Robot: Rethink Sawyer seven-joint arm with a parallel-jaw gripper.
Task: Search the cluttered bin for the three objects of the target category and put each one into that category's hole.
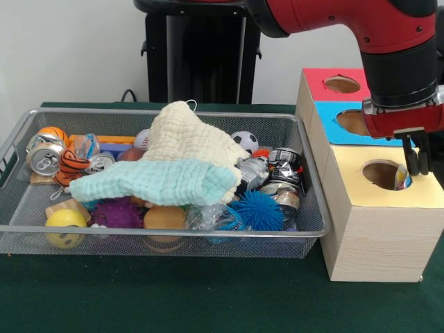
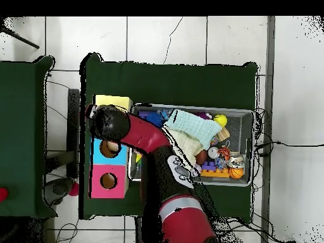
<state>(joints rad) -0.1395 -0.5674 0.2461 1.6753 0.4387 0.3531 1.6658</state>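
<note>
The wire mesh bin sits on the left of the green table, full of clutter. To its right stands the yellow-topped box with its round hole. My gripper hangs over the hole's right rim with its fingers close together. A small multicolour scrap sits beside the tips, inside the hole's edge. No other patterned scrap shows in the bin. In the overhead view the arm's wrist covers the gripper, over the yellow box.
A cream waffle cloth and a mint-green cloth lie over the bin's middle. Around them are cans, spiky balls, a yellow ball and a small football. The blue-topped box and the red-topped box stand behind the yellow one.
</note>
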